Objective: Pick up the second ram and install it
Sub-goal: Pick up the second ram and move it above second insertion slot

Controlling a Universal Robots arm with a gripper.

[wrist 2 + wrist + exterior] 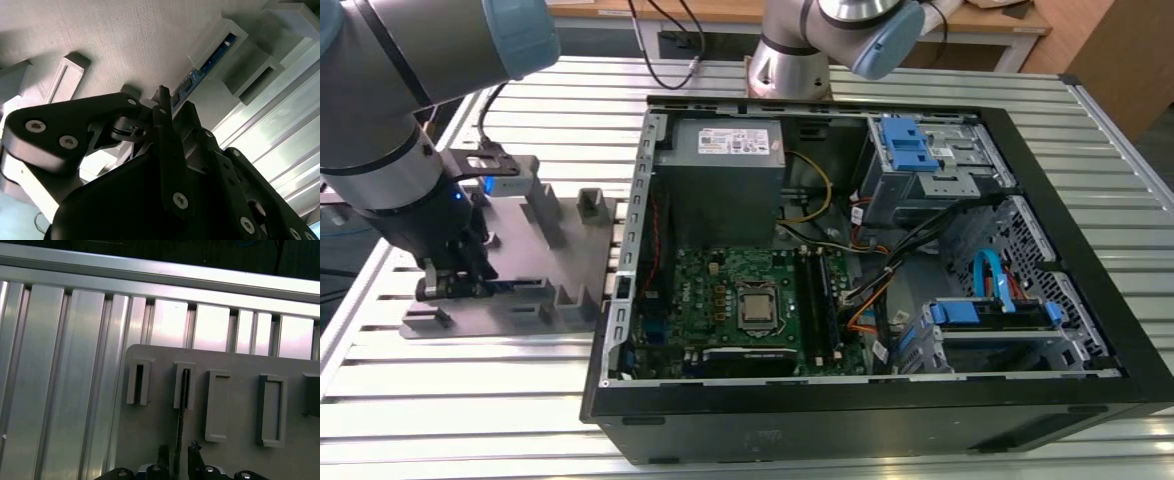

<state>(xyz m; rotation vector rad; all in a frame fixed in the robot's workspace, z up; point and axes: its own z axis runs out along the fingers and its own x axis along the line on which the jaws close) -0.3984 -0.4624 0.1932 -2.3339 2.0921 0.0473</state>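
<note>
Exterior view: the gripper (451,290) of the robot arm (387,150) is being held low over the grey fixture tray (520,250), at the tray's edge on the exterior view's left, while the tray itself is being carried by a ribbed metal table (480,400). An open computer case (854,405) is being shown lying just beside the tray on the exterior view's right, its green motherboard (734,290) being exposed face up. The base of another arm (794,65) is being seen well apart from the tray, beyond the case. In the first wrist view, the second ram (179,425) is being shown edge-on as a thin dark strip standing upright in the tray (155,435). One end of it is being kept in a slotted post (184,387), one of a row of such posts rising from the tray. The strip's other end is being straddled by the fingertips (194,452). The jaws are being held apart, one on each side of the board, with a sliver of grey tray being left visible between each finger and the strip. In the second wrist view, the ram's (200,70) blue-green face is being seen seated in the tray's (125,40) slots, just past the black linkage of the gripper (175,102). The strip is being borne by the tray, not by the fingers.
</note>
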